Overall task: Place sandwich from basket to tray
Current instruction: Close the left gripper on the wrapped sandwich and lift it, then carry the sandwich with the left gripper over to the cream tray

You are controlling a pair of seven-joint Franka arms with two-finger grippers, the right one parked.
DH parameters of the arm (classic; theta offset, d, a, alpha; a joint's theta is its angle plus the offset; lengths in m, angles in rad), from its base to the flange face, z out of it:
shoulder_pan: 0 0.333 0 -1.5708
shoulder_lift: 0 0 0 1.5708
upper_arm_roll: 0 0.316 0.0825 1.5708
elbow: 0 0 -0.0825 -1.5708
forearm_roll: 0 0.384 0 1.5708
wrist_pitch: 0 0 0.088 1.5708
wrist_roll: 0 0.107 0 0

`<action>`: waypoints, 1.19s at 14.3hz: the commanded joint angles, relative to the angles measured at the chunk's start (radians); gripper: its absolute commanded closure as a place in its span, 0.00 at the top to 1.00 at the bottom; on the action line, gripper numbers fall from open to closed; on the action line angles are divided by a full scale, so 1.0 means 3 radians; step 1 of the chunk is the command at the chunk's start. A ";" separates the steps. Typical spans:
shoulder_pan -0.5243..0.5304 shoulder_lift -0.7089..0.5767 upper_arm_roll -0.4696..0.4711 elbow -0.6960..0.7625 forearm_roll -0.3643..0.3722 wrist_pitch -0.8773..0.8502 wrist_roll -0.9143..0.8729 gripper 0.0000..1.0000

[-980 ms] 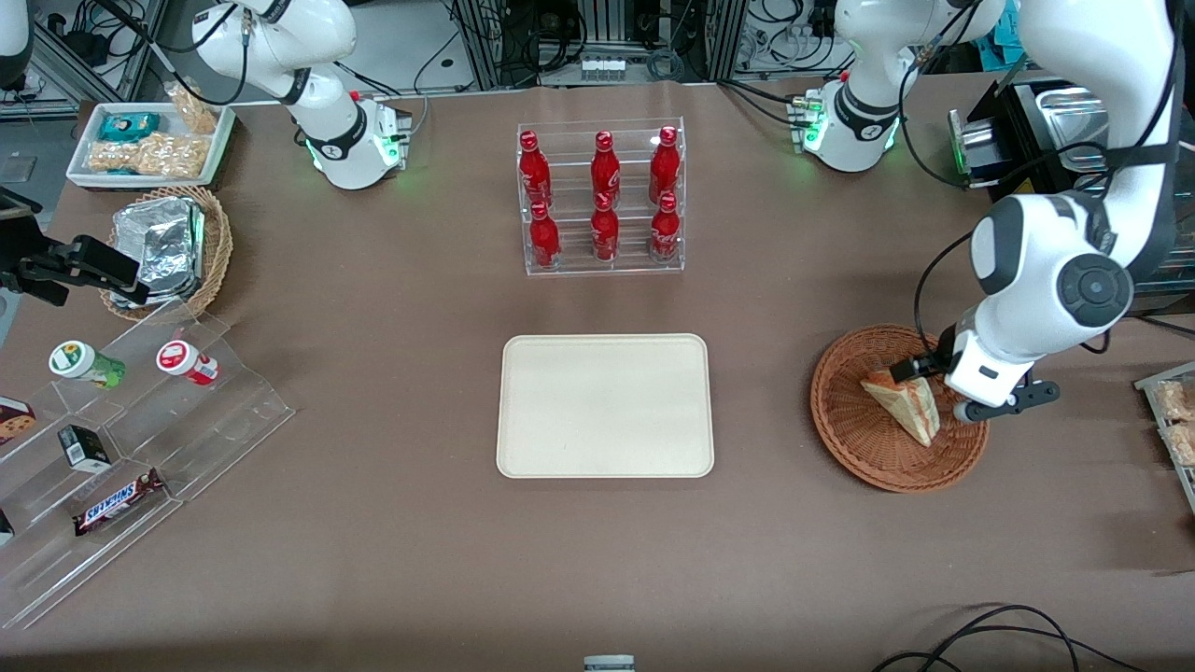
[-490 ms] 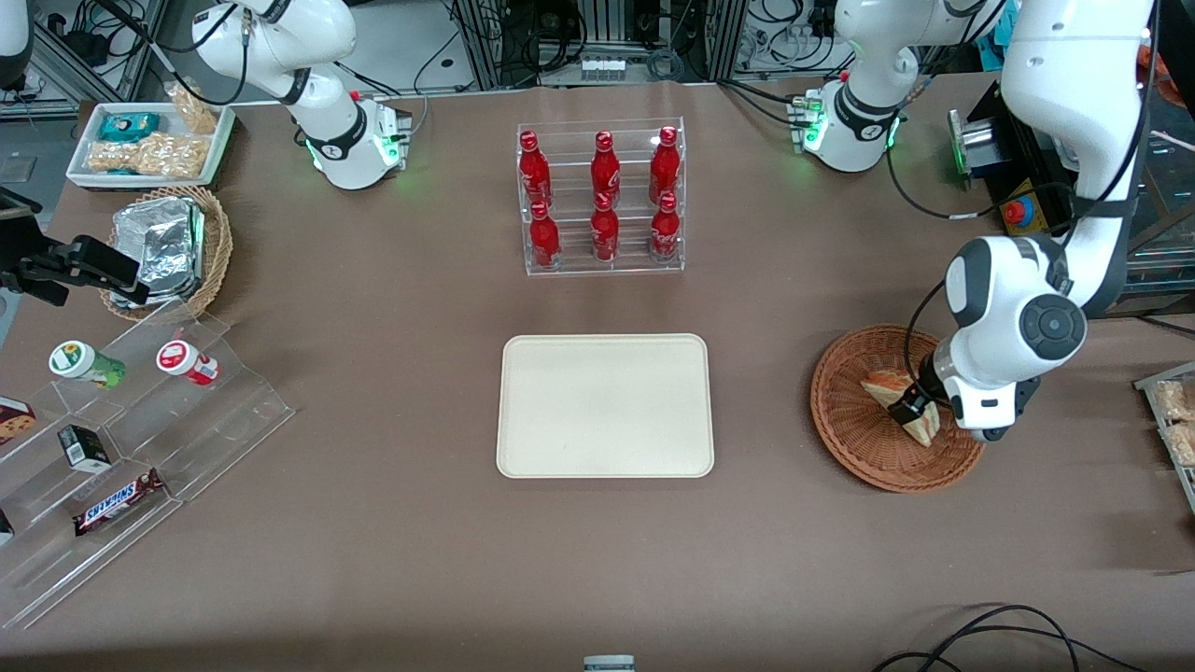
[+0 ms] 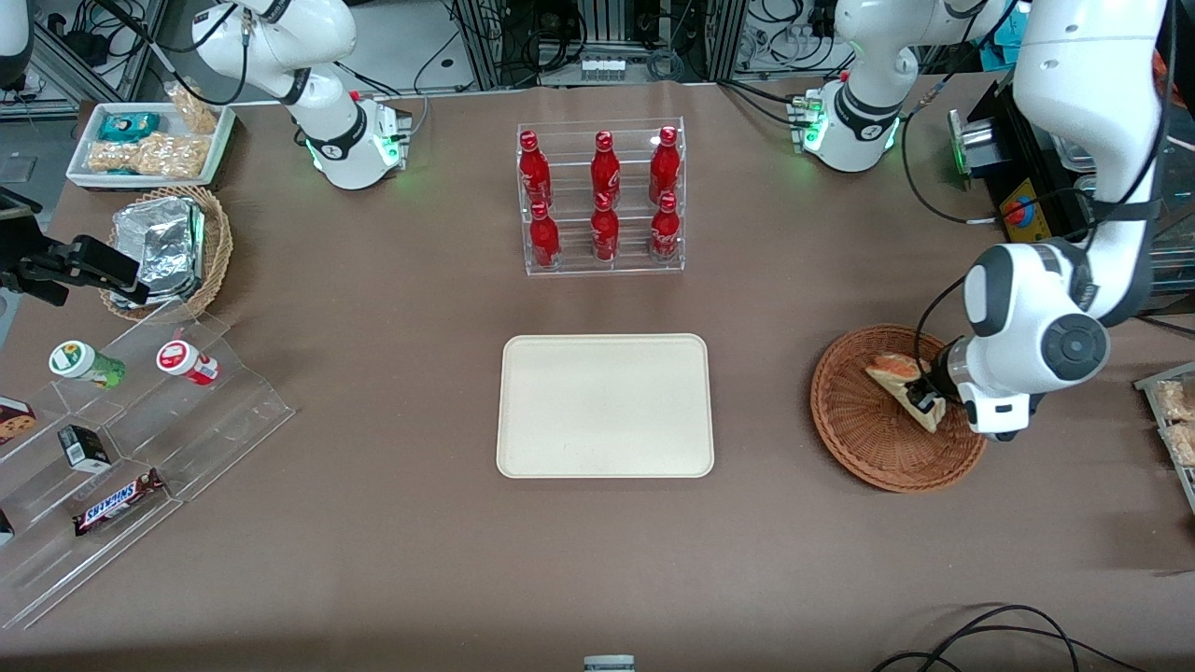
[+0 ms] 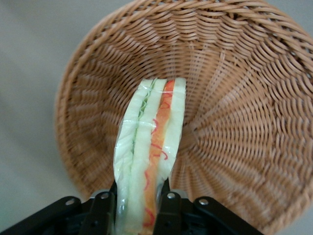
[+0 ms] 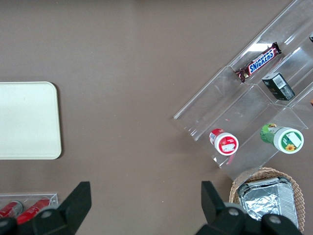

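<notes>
The sandwich (image 3: 898, 377), a pale bread wedge with orange-red filling, sits in the round reddish-brown wicker basket (image 3: 864, 439) toward the working arm's end of the table. My gripper (image 3: 926, 399) is low in the basket and shut on the sandwich. In the left wrist view the black fingers (image 4: 102, 213) press both flat sides of the wrapped sandwich (image 4: 149, 156), with the basket (image 4: 244, 98) under it. The cream-beige tray (image 3: 605, 406) lies flat at the table's middle and holds nothing; it also shows in the right wrist view (image 5: 27, 120).
A clear rack of red bottles (image 3: 602, 198) stands farther from the front camera than the tray. Toward the parked arm's end are a tan basket with foil packets (image 3: 168, 247), a white snack tray (image 3: 149, 142) and a clear stepped stand (image 3: 121, 448) with small items.
The arm has lowered over the basket and the gripper has closed onto the sandwich, which has tilted up and shifted slightly away from the front camera.
</notes>
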 commanded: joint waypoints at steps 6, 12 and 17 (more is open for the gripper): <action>-0.0247 0.0159 -0.0648 0.0487 -0.0005 0.0020 0.1039 0.04; -0.1136 0.0900 -0.0710 0.1237 -0.0015 0.0425 0.0713 0.00; -0.1694 0.1478 -0.0680 0.2000 0.0133 0.0425 0.0217 0.00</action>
